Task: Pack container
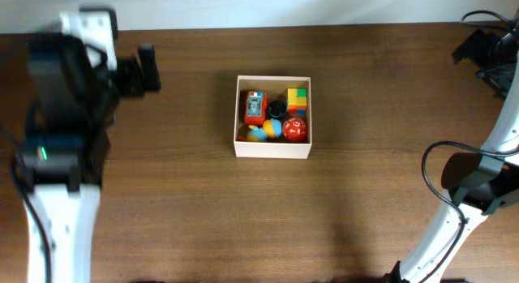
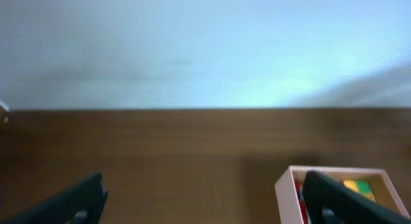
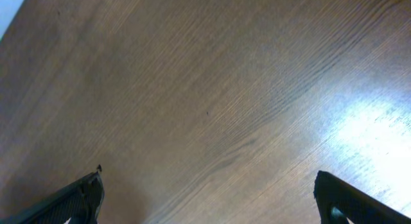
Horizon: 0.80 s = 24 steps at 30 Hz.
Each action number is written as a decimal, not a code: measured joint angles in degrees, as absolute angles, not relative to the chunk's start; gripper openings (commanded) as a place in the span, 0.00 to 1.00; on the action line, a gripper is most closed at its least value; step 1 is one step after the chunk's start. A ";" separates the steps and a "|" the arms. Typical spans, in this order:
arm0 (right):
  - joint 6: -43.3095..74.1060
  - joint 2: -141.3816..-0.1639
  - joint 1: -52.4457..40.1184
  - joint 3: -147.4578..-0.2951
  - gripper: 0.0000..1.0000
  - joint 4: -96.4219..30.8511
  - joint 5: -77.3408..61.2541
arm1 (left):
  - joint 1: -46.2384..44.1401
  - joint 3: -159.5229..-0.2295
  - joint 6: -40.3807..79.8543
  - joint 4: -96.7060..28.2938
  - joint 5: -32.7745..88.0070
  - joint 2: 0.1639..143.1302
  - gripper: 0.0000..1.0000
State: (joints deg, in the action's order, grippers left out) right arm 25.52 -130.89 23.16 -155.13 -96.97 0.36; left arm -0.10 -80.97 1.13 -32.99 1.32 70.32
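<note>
The container (image 1: pixel 272 148), a square shallow box with white walls and a tan inside, sits at the table's middle. In it lie an orange-red toy (image 1: pixel 255 108), a yellow-green-red block (image 1: pixel 297 100), a dark round piece (image 1: pixel 275 109), a red ball (image 1: pixel 294 130) and a blue-and-orange toy (image 1: pixel 262 132). My left gripper (image 1: pixel 144 70) is at the back left, well left of the box, open and empty; its wrist view shows the box's near corner (image 2: pixel 287 185) past the right finger, with the gripper (image 2: pixel 205 201) over bare wood. My right gripper (image 3: pixel 209 198) is open over bare wood; it lies at the back right of the overhead view.
The brown wooden table (image 1: pixel 373 113) runs across the whole view. The left arm's body (image 1: pixel 61 113) stands at the left edge, the right arm's white link (image 1: pixel 462 194) at the right edge. Black cables and the right gripper sit at the back right corner.
</note>
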 measured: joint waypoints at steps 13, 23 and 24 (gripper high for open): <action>25.47 -130.89 23.16 -155.13 0.99 -96.99 0.34 | -0.10 -30.04 0.91 -4.05 1.23 32.60 0.99; 25.50 -130.89 23.16 -155.13 0.99 -96.99 0.32 | -0.03 -10.81 -0.38 0.43 1.26 15.81 0.99; 25.50 -130.89 23.16 -155.13 0.99 -96.99 0.34 | 0.05 -9.74 -0.56 0.69 1.26 14.72 0.99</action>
State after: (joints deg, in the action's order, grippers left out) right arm 25.50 -130.89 23.16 -155.13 -96.99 0.34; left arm 0.05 -9.74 -0.56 0.69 1.26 14.72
